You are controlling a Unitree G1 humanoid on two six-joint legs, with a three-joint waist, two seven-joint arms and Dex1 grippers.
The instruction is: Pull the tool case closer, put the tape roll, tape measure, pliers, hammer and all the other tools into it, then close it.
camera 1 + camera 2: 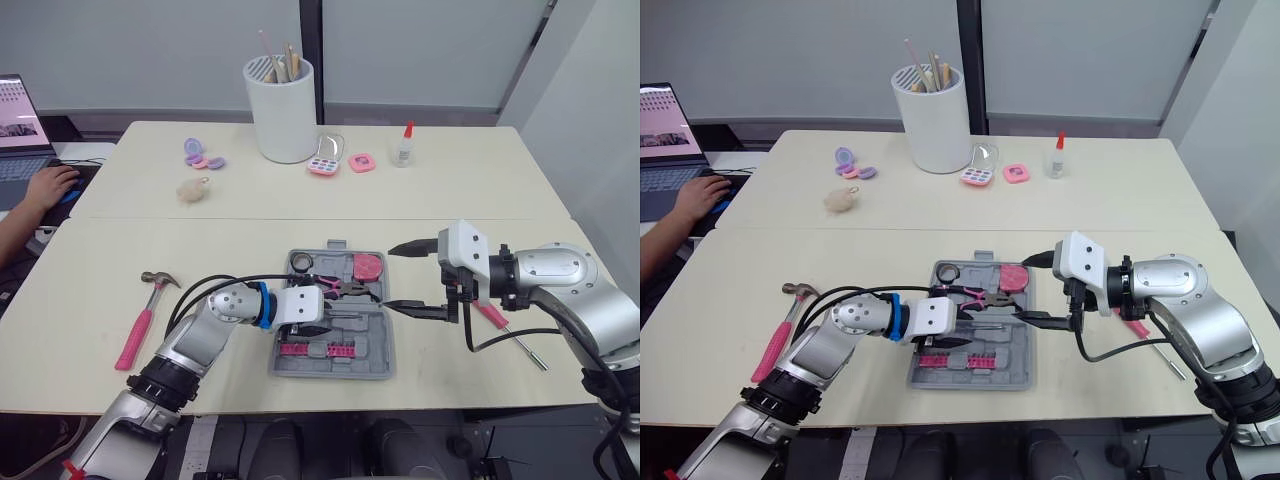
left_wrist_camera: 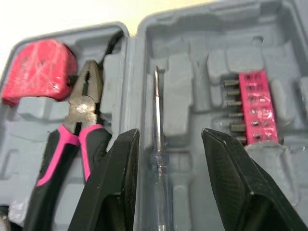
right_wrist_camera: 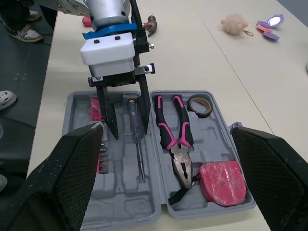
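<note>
tool case (image 3: 125, 185): grey moulded plastic, matt | pliers (image 3: 179, 144): dull metal jaws, pink-and-black rubbery grips | screwdriver (image 3: 137, 139): shiny metal shaft, clear plastic handle | tape measure (image 3: 222, 180): glossy pink | left tool (image 2: 168, 139): black, finely textured | surface (image 1: 450, 180): smooth, pale, matt

left gripper (image 2: 169, 144) | fingers (image 2: 115, 183) spread, straddling screwdriver (image 2: 156, 130) | pliers (image 2: 82, 110) beside | in tool case (image 2: 192, 29)

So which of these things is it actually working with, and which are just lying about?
For the job: tool case, pliers, tape roll, tape measure and screwdriver inside it; hammer and a second screwdriver on the table.
Just lying about: white cup of sticks, glue bottle, purple mirror, fluffy ball, pink palette, laptop.
</note>
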